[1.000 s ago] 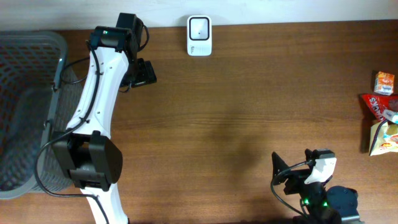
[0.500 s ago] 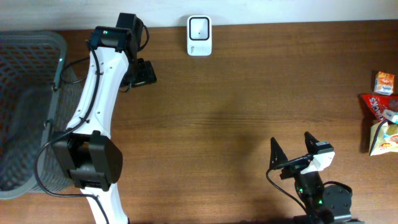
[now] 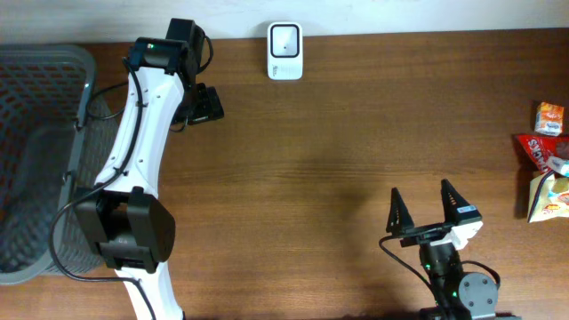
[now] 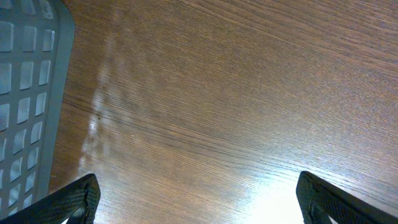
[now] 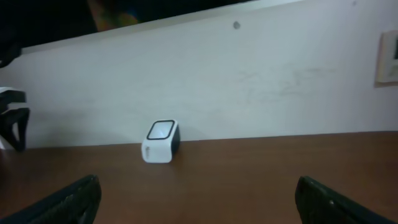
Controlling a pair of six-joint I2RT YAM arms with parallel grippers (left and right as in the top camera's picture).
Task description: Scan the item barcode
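item 1: brown wood-grain table [image 3: 338, 160], bearing everything listed here.

item 2: small white box-shaped barcode scanner [image 3: 285, 51] with a dark-framed window, standing upright at the table's far edge, close to a pale wall [image 5: 249, 81]. it serves as the reference point for all entries below.

item 3: small orange-and-white carton [image 3: 549, 117], far to the right of the scanner at the table's right edge, lying on the wood and not held.

item 4: red crinkled snack packet [image 3: 536, 149], far right of the scanner, just on the near side of the carton.

item 5: yellow-and-white snack bag [image 3: 544, 197], far right of the scanner, nearer still than the red packet and touching or overlapping it. which of these goods is to be scanned cannot be told.

item 6: grey plastic lattice basket [image 3: 36, 133], far to the left of the scanner, at the table's left side.

item 7: left gripper [image 3: 203, 104], on a white arm [image 3: 142, 124], a little left of the scanner and slightly nearer, between scanner and basket. its black fingers are spread wide apart over bare wood, with nothing between them.

item 8: right gripper [image 3: 425, 206], right of the scanner and well away from it, at the near edge of the table. its fingers are splayed wide in a v and empty. its camera looks across the wood at the scanner.
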